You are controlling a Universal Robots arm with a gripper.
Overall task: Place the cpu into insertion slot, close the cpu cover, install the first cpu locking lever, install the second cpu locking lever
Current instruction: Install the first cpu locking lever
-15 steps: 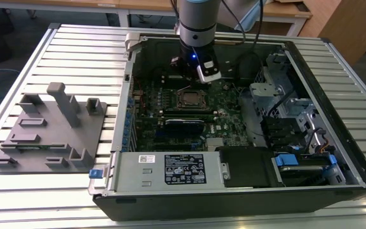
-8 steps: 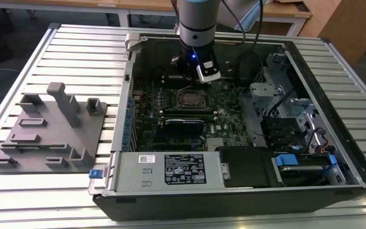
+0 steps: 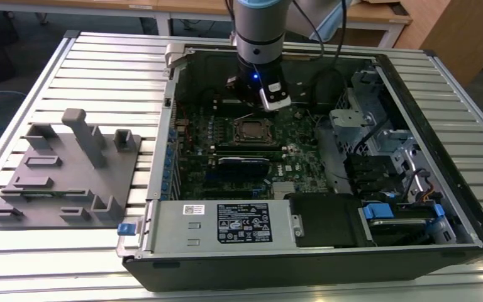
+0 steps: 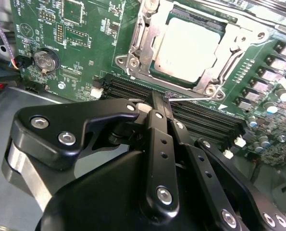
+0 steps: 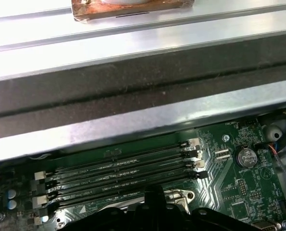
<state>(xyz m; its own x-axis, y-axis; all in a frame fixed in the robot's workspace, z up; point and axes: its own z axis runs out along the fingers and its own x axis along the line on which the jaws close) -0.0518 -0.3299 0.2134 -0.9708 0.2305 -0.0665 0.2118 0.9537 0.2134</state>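
Observation:
In the second wrist view the cpu (image 4: 188,45) lies flat in the insertion slot (image 4: 133,62). The silver cpu cover (image 4: 229,53) is down over it, framing its grey top. A thin wire locking lever (image 4: 191,98) runs along the socket's edge beside the memory slots. My gripper (image 4: 158,100) is shut, its black fingertips together at one end of that lever. I cannot tell whether they touch the wire. In the exterior view the gripper (image 3: 256,108) hangs inside the open computer case, just behind the insertion slot (image 3: 250,130).
Long black memory slots (image 4: 205,122) (image 5: 118,173) run beside the socket, under my fingers. A coin battery (image 4: 44,60) (image 5: 246,156) sits on the green board. The case wall (image 5: 133,120) is close behind. A grey fixture (image 3: 65,170) stands on the slatted table at the exterior view's left.

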